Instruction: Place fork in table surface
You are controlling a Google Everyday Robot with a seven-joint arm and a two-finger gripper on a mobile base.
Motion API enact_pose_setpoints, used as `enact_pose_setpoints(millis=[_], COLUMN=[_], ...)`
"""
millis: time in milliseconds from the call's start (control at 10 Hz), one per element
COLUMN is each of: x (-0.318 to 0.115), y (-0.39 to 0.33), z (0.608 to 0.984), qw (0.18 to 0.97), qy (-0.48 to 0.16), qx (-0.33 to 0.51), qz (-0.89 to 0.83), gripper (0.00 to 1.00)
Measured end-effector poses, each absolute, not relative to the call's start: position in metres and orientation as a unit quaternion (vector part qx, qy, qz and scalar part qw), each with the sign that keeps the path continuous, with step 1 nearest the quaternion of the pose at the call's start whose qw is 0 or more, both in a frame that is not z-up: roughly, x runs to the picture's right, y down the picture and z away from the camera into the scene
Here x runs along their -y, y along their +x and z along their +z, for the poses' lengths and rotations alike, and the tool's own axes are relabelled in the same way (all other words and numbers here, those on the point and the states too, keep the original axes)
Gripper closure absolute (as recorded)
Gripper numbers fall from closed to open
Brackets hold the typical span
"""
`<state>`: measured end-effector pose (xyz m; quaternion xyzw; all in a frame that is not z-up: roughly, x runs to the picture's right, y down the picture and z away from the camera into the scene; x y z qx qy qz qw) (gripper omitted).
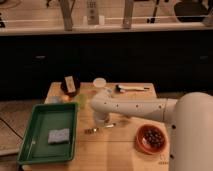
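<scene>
Clutter sits on most sides of the fork (pixel 100 128), which lies flat on the table surface (pixel 115 150) just right of the green tray (pixel 50 117), level with the tray's middle. The gripper (pixel 101 121) points down right over the fork's mid-length with its fingers still closing. Whether they touch the metal yet cannot be made out. The white arm (pixel 140 106) reaches in from the far right, away from the tray. It crosses low over the table and hides the boards behind the fork. Inside the tray lies a grey-blue sponge (pixel 59 135). Well right of the tray, beyond the fork, stands an orange bowl (pixel 139 141) with dark contents. Behind the tray's far right corner sit a yellow-green object (pixel 80 100) and a dark item with a card (pixel 70 85). Farther right along the back edge are a small white cup (pixel 100 82) and a white-handled utensil (pixel 132 88).
</scene>
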<state>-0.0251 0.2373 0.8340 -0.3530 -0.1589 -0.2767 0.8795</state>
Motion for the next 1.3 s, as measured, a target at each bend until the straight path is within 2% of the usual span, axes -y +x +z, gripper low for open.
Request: enact_pose_setpoints(millis=[800,1300], x=[-0.237,-0.192], y=[-0.027,-0.028], z=[0.835,0.798], qw=[0.877,0.852], qy=[-0.356,-0.361], qx=[0.171,0.214], qz=[-0.273,-0.313], gripper=[1.00,1.00])
